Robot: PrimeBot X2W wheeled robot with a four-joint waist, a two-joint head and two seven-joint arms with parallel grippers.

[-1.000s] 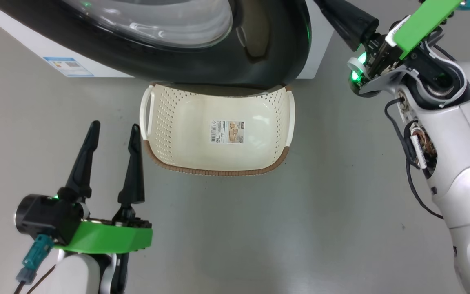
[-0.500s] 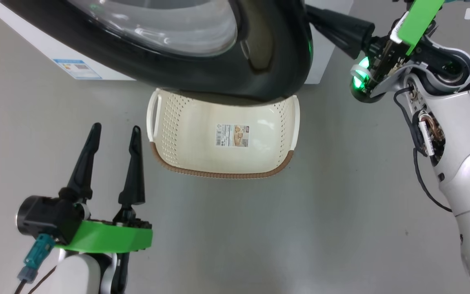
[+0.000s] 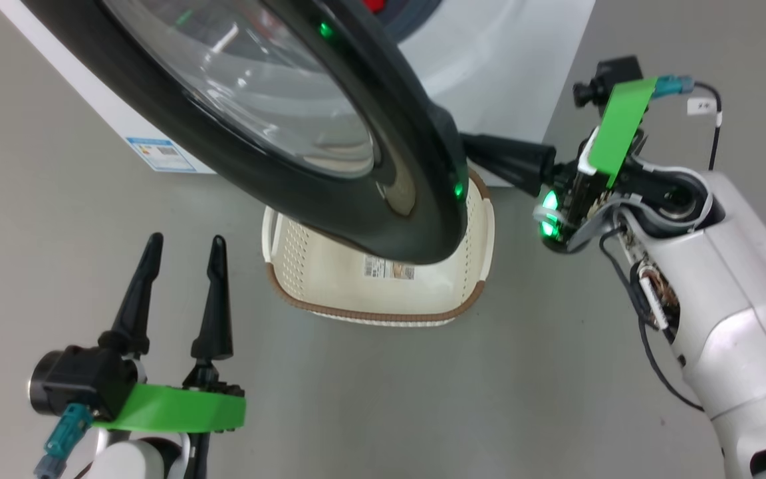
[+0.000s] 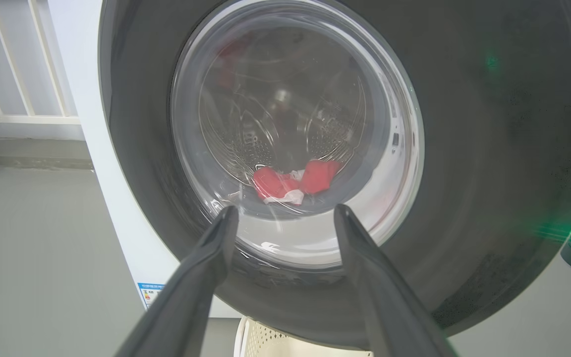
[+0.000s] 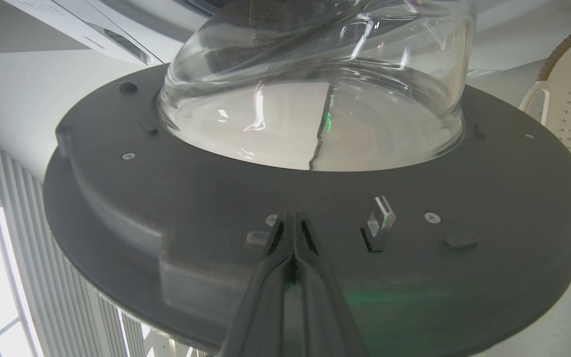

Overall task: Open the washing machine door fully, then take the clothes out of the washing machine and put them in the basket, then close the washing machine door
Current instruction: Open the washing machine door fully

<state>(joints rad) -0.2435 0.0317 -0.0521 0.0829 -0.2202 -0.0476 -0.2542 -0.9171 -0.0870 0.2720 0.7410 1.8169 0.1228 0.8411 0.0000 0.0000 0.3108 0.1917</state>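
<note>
The washing machine door, with its black rim and glass bowl, stands partly swung out over the basket. My right gripper is shut, and its tips rest against the door's inner face below the glass bowl; the shut fingertips show at the right gripper. My left gripper hangs open at the lower left, holding nothing. In the left wrist view the left gripper faces the door's outer side, and the red clothes lie in the drum behind the glass. A bit of red clothes shows at the opening.
The white washing machine stands on a grey floor. Its blue label is at the lower front corner. The basket's far rim lies under the door. White railings stand at the far left. The right forearm stands right of the basket.
The door has swung further out, toward my left, with the shut right gripper moving along behind it. The head camera has shifted. The left gripper stays open in place.
</note>
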